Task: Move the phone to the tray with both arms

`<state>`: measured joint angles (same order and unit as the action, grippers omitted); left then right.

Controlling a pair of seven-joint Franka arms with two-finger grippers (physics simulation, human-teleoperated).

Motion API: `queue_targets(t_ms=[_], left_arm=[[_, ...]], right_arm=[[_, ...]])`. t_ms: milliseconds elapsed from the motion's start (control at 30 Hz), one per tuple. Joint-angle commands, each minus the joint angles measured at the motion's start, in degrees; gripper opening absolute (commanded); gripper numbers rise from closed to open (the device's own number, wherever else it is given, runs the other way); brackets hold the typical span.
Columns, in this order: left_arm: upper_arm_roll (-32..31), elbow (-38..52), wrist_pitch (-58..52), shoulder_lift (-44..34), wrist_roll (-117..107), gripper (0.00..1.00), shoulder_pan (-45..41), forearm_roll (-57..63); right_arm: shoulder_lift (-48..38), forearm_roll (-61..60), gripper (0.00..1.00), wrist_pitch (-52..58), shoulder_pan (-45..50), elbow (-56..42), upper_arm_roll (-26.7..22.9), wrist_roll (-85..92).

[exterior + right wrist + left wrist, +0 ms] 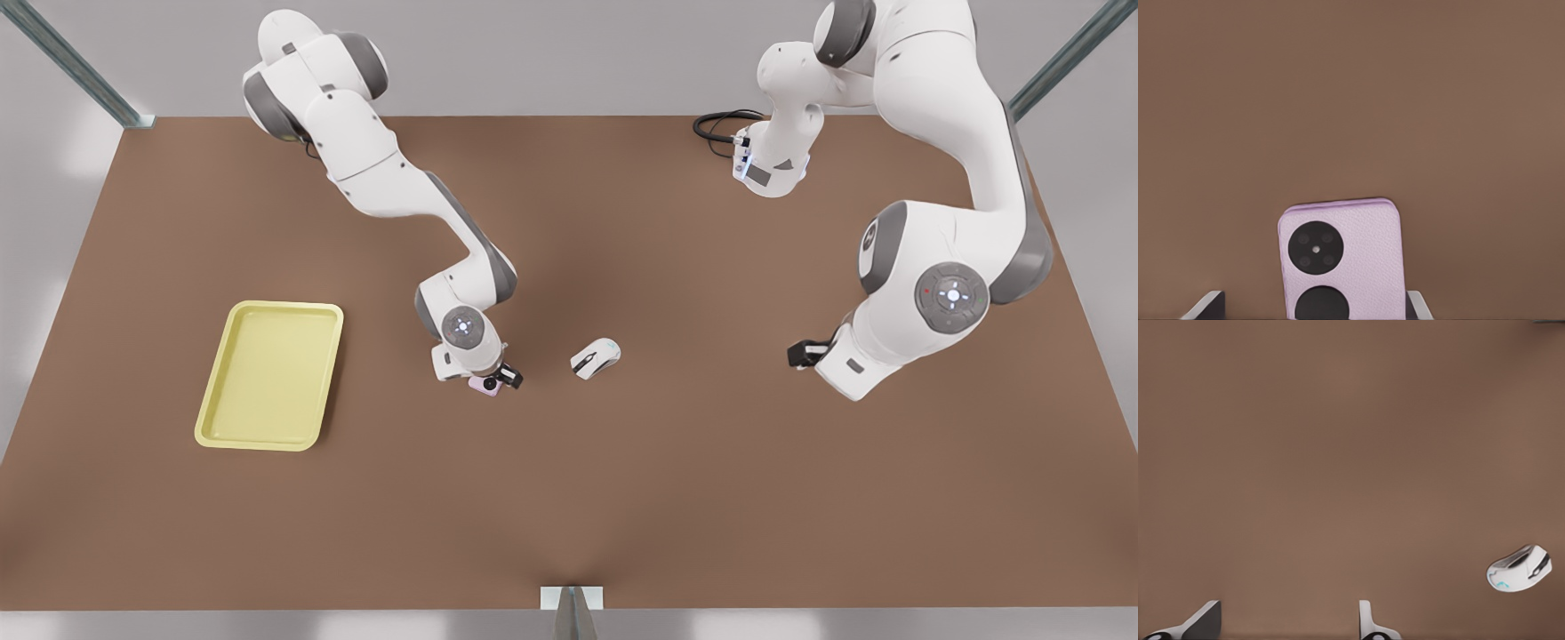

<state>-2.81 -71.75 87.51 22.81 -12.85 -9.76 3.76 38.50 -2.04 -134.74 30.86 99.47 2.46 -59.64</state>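
Right gripper (492,380) hovering over pale pink rounded-corner phone (1341,260), fingers (1205,305) spread either side, not gripping; phone lying on brown table (622,498), between pale yellow tray (271,373) and white computer mouse (595,358). Left gripper (800,354) waiting at front view's right, fingers (1201,623) spread wide, holding nothing.

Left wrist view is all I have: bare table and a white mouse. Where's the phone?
Observer: The phone lies flat on the table between the right gripper's fingers, on the front view's left of the mouse.
Operator: Gripped?
Observer: Not yet. The right gripper is open, with one finger apart from the phone's edge.
Operator: And the tray?
Observer: The tray lies empty farther to the front view's left. Your left gripper, open, waits on the mouse's other side.
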Motion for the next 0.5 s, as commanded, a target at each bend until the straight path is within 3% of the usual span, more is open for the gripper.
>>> queue_targets(t_ms=[0,467], left_arm=[[0.0,0.0,0.2,0.0,-1.0,1.00,0.0,0.0],[0.0,0.0,1.1,1.0,-0.9,1.00,0.0,0.1]], right_arm=[[0.3,0.1,1.00,-0.7,-0.1,0.0,0.0,6.4],[2.1,0.1,1.00,-3.5,-0.5,0.8,0.0,7.8]])
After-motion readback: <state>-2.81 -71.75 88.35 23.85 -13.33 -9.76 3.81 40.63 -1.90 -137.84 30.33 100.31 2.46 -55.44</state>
